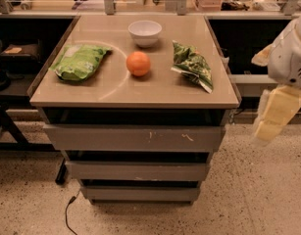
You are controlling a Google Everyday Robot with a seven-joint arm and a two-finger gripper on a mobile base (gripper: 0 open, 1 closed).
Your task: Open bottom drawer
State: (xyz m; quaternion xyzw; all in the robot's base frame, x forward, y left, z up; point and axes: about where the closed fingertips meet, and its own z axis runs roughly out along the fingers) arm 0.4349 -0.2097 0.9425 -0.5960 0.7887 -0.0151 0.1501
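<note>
The bottom drawer (140,194) is the narrowest of three grey handle-less drawers under a tan table top (115,89); its plain face sits lowest, near the floor. Above it are the medium drawer (137,171) and the widest top drawer (135,138) with pale scratch marks. All three fronts look pushed in. My gripper (275,115) hangs at the right edge of the view, off the cabinet's right side and higher than the table top, well clear of the drawers and holding nothing.
On the table top lie a green bag (79,61), an orange (138,63), a white bowl (144,32) and a green patterned bag (191,65). A cable (67,212) trails on the speckled floor at left. Dark shelving flanks the cabinet.
</note>
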